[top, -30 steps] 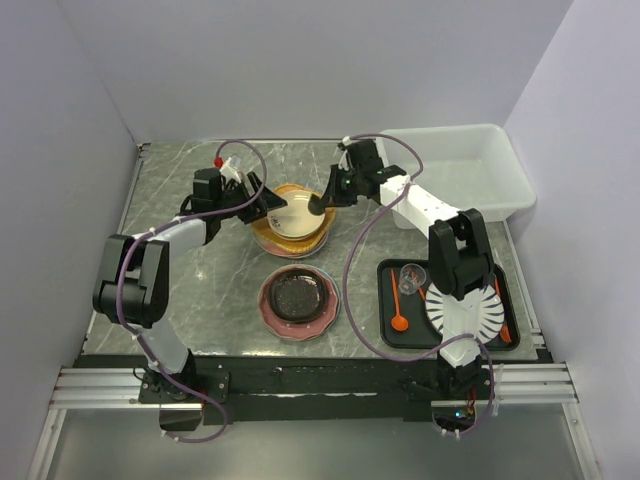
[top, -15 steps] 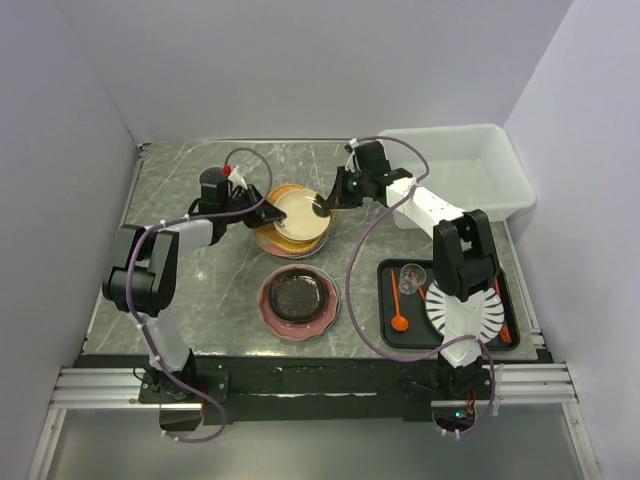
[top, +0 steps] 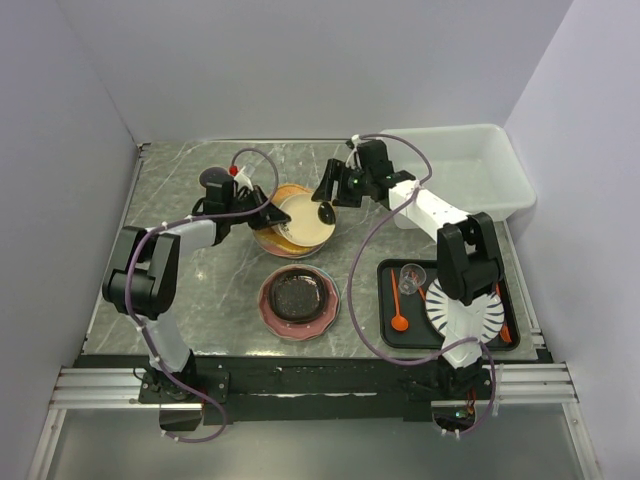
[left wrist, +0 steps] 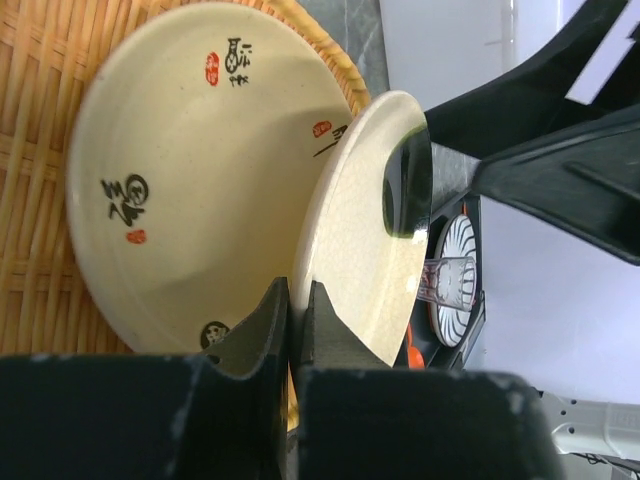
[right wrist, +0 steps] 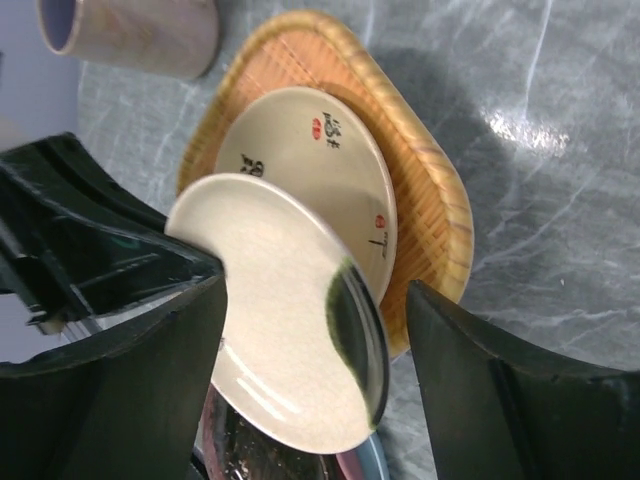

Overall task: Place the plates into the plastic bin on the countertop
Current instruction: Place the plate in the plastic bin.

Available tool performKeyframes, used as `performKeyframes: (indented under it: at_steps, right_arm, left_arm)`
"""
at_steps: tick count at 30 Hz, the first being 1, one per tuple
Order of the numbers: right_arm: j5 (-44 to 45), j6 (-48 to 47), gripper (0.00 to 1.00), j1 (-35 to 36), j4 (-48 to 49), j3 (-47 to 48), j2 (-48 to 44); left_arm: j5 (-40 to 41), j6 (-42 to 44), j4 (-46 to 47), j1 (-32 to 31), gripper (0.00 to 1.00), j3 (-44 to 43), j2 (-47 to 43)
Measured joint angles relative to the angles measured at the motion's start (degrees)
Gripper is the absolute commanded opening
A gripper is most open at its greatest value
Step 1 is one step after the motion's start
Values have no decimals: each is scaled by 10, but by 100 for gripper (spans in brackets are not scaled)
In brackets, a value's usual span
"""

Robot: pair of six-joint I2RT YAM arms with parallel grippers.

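Observation:
A small cream plate with a dark green edge is tilted up over a stack at the centre of the countertop. My left gripper is shut on its near rim, the jaws pinching it thinly. My right gripper stands open, its fingers wide on either side of that plate without touching it. Beneath lie a cream plate with painted characters and an orange rounded-square plate. A black speckled plate rests on a pink one nearer me. The plastic bin is at the back right.
A black tray at the front right carries a white striped plate, a clear glass and an orange spoon. A mug stands upright to the back left of the orange plate. Walls close in on three sides.
My left gripper has shut on the cream plate's rim. My right gripper has let go of the plate and opened wide, drawing back slightly.

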State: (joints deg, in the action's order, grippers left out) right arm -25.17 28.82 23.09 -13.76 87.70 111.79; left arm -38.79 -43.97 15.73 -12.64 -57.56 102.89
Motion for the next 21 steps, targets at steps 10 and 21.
performKeyframes:
  at_steps: [10,21]
  right_arm:
    - [-18,13,82,-15,38,-26,-31]
    - [-106,47,77,-28,123,-93,-41]
  left_arm:
    - [7,4,-6,3,1,0,-23]
    - [-37,-55,103,33,1,38,-44]
